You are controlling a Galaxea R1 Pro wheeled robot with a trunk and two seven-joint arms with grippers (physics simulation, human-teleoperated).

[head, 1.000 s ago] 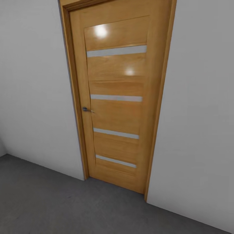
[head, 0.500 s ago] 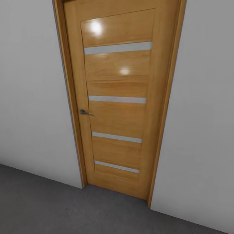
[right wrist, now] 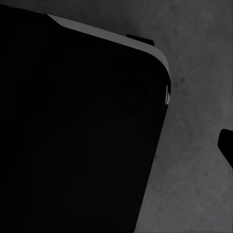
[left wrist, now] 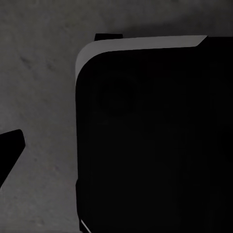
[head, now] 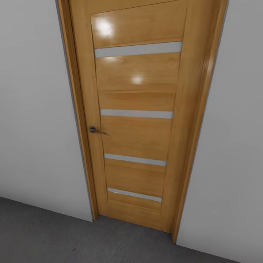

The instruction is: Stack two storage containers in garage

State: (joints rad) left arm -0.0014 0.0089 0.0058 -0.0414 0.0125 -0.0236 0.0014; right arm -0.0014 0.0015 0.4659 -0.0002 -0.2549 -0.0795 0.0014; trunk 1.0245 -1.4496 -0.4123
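The two storage containers are out of view, and so is the living room. I face a white wall [head: 33, 109] of the garage, above a strip of dark grey concrete floor [head: 44, 233]. In the left wrist view, one dark fingertip [left wrist: 9, 148] of my left gripper pokes in over the concrete floor [left wrist: 43, 97]. In the right wrist view, a dark fingertip [right wrist: 226, 145] of my right gripper shows over the floor [right wrist: 194, 184]. Nothing is visible between the fingers of either gripper, and their spread is cut off by the frame.
A shut orange-brown wooden door [head: 138, 109] with pale glass strips and a metal handle [head: 94, 130] stands straight ahead in its frame [head: 75, 109]. White wall [head: 233, 164] continues to its right. My own black base [left wrist: 155, 145] [right wrist: 77, 126] lies beneath both wrist cameras.
The head camera has moved closer to the door, which now looms larger and sits further right. Less floor shows at the bottom of the view.
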